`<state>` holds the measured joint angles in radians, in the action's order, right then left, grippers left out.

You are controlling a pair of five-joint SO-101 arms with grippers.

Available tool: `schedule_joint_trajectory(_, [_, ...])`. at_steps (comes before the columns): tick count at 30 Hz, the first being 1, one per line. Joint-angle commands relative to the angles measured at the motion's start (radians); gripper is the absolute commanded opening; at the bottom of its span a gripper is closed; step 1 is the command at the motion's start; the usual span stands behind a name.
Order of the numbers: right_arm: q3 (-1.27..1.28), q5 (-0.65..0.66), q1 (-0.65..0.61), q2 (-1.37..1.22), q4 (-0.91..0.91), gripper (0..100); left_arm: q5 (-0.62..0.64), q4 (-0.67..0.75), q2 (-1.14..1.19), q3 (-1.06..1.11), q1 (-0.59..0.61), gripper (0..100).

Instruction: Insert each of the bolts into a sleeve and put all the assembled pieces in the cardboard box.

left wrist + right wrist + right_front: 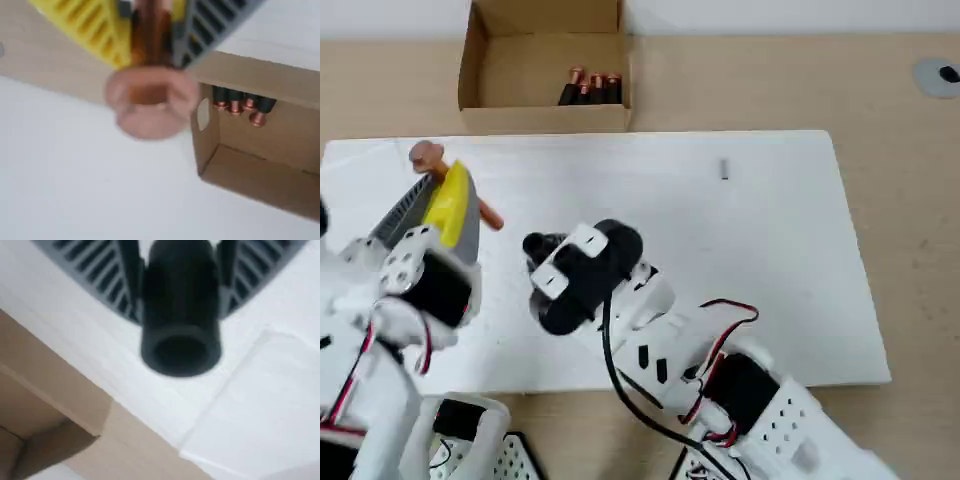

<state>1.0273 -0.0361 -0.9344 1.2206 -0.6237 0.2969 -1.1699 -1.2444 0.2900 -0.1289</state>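
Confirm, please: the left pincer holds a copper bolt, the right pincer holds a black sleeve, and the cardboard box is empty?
Wrong about one thing: the cardboard box is not empty. The high view shows assembled pieces inside it. The bolt and sleeve are held as you say.

The high camera is looking down on my desk (910, 200), taking in the white mat (750, 280), the cardboard box (545, 118) at the far edge and both my arms at the near edge. My left wrist camera is peering close along my left gripper (150, 45), facing the box. My right wrist camera is hugging my right gripper (180, 270), facing the mat's edge. All three are sharing the mat.
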Motion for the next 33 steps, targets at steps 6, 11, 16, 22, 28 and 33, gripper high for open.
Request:
schedule_joint_trajectory(6, [-0.008, -0.121, 0.048, 0.021, 0.029, 1.0, 0.002, -0.132, -0.004, -0.169, -0.161, 0])
schedule_joint_trajectory(11, [-0.005, -0.166, 0.047, 0.021, 0.081, 1.0, 0.002, -0.117, 0.004, -0.163, -0.222, 0])
schedule_joint_trajectory(16, [-0.007, -0.173, 0.047, 0.025, 0.094, 1.0, -0.057, -0.058, 0.004, -0.115, -0.219, 0])
schedule_joint_trajectory(22, [-0.01, -0.169, 0.047, 0.027, 0.094, 1.0, -0.127, 0.049, 0.004, -0.037, -0.218, 0])
schedule_joint_trajectory(28, [-0.01, -0.169, 0.047, 0.027, 0.092, 1.0, -0.123, 0.135, 0.004, 0.052, -0.221, 0])
schedule_joint_trajectory(33, [-0.01, -0.169, 0.047, 0.027, 0.092, 1.0, -0.12, 0.129, 0.004, 0.064, -0.224, 0])
